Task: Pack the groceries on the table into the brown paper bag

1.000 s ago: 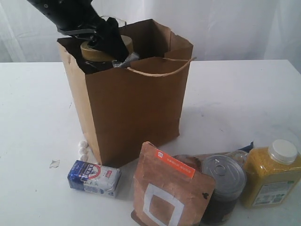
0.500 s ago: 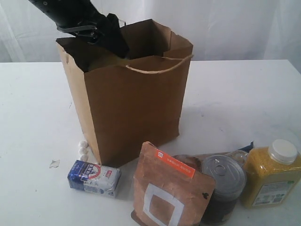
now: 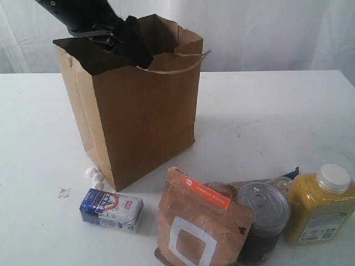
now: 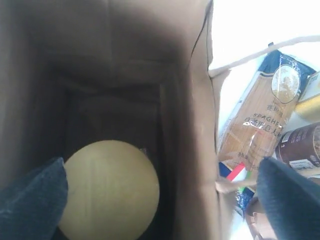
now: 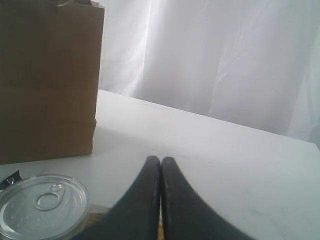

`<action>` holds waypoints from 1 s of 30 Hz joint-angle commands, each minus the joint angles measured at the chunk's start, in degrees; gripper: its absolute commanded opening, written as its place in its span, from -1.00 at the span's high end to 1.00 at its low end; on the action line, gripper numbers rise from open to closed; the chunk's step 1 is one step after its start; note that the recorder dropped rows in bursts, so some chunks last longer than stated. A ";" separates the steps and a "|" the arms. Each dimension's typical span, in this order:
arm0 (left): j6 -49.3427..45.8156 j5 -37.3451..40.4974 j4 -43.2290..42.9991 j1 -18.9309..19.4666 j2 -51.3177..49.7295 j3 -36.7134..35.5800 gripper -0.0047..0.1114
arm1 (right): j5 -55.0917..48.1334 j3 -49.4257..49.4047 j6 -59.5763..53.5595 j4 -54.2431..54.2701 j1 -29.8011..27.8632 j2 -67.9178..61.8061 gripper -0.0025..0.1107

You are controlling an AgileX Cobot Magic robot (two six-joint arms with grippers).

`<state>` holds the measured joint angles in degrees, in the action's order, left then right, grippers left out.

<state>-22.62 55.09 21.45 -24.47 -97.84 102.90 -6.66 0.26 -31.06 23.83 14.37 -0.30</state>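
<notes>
Your left tool (image 3: 132, 44) hangs at the mouth of the brown paper bag (image 3: 144, 122) with its fingers spread wide and nothing between them but paper. In the left wrist view, one finger (image 4: 30, 200) sits inside the bag and the other shows outside the wall. The clear nut jar stands at the bottom of the bag, its gold lid (image 4: 110, 190) just beside the inner finger. The bag stands upright on the white surface (image 3: 277, 111). Small white crumbs (image 3: 95, 174) lie at its near corner, with a clear scrap (image 3: 64, 192) a little apart from them. In front of the bag you have the small blue-white packet (image 3: 111, 209) lying flat. Beside it the brown pouch with the white square (image 3: 197, 221) leans upright and overlaps the tin can (image 3: 265, 213). The yellow white-capped jar (image 3: 320, 204) stands just beside the can. The blue-ended spaghetti pack (image 4: 260, 115) lies behind the pouch and can, mostly hidden from the exterior view. Your right tool (image 5: 160, 162) is closed on nothing, fingertips pressed together, high over the surface just beyond the can's lid.
</notes>
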 commanded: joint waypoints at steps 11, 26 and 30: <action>-0.47 2.65 5.08 -0.20 5.84 0.51 -0.90 | 0.32 -0.26 -0.16 -0.12 -0.14 0.30 0.96; 2.57 7.88 5.08 -0.20 15.19 0.51 -0.85 | 0.32 -0.26 -0.16 -0.12 -0.14 0.30 0.96; 3.47 8.95 5.08 -0.20 16.34 0.51 -0.44 | 0.32 -0.26 -0.16 -0.12 -0.14 0.30 0.96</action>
<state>-20.11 62.47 25.64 -24.47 -82.82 102.90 -6.66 0.26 -31.06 23.83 14.37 -0.30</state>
